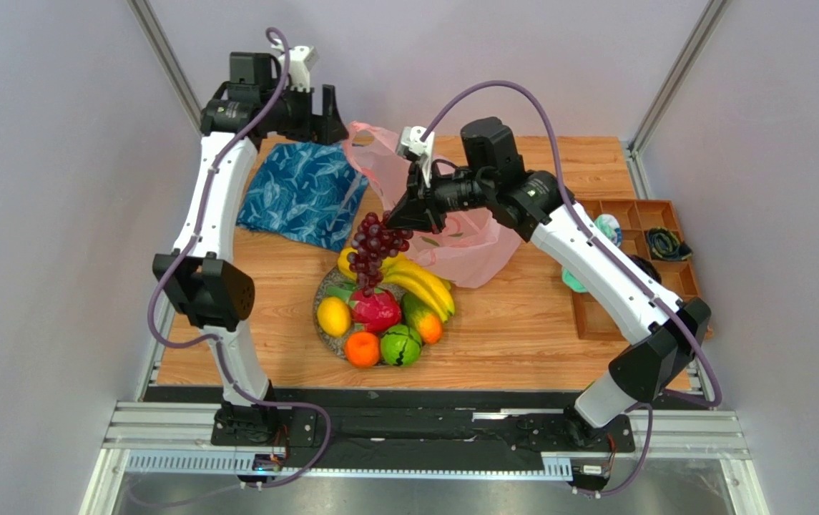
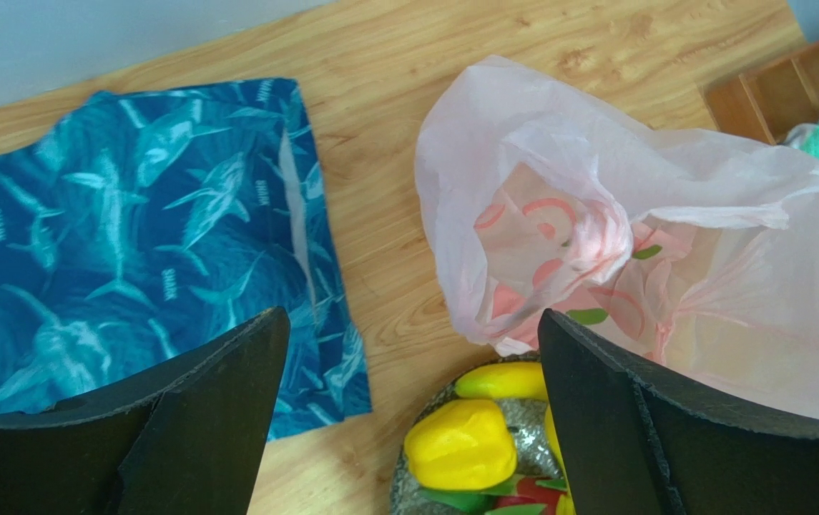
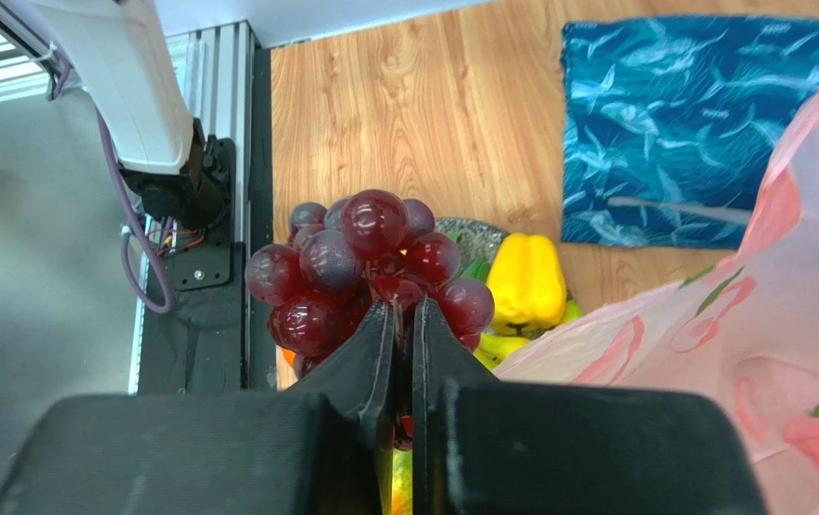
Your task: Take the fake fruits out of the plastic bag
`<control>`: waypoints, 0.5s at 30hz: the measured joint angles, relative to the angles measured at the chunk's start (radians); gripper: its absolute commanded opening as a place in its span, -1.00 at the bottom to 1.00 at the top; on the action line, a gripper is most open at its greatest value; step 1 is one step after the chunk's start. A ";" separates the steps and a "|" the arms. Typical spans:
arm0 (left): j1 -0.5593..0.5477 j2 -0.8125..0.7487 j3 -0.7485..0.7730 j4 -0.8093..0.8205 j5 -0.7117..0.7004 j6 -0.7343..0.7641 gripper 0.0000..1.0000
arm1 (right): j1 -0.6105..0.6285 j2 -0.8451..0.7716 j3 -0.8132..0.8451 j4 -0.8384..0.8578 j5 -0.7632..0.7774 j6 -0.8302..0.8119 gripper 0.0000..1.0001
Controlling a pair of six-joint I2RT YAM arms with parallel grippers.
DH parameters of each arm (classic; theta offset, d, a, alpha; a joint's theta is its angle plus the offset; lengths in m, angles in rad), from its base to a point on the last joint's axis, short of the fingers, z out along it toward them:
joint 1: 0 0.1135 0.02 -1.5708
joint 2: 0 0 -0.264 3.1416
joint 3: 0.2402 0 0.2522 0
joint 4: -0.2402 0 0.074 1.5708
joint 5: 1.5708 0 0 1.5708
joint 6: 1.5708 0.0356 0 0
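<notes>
Pinching the purple grapes [image 3: 365, 268] at the stem end with the right jaws, pressed nearly together on it. Dangling from those jaws with the long axis roughly downward, above the far rim of the speckled plate [image 2: 521, 456] and just over the bananas [image 1: 424, 284]. Heaped close together on that plate: lemon [image 1: 333, 317], dragon fruit [image 1: 377, 311], orange [image 1: 361, 348], melon [image 1: 401, 346] and mango [image 1: 424, 322]. Just beyond the plate and to its right, slumped on the tabletop [image 1: 510, 322] under the right arm: the plastic bag [image 1: 467, 241], slack to look at, though impossible to tell whether anything is left inside. On the other side, left jaws spread wide and gripping nothing, hovering above the strip between the blue cloth [image 1: 301, 193] and the bag. Probably a late carry in the task: calls only for lowering straight down and a little toward the near edge, then parting the right jaws over the plate. Plainly work for the right arm, the left being well apart from the bunch. Worth guarding against a roll off so crowded a heap
</notes>
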 measured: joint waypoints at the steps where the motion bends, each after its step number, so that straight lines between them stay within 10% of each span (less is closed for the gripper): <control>1: 0.011 -0.021 -0.010 -0.001 0.000 0.000 0.89 | 0.002 0.010 0.000 0.002 0.000 0.000 -1.00; 15: 0.071 -0.126 -0.106 -0.008 0.029 -0.003 0.84 | 0.054 0.014 -0.196 0.034 -0.013 0.039 -1.00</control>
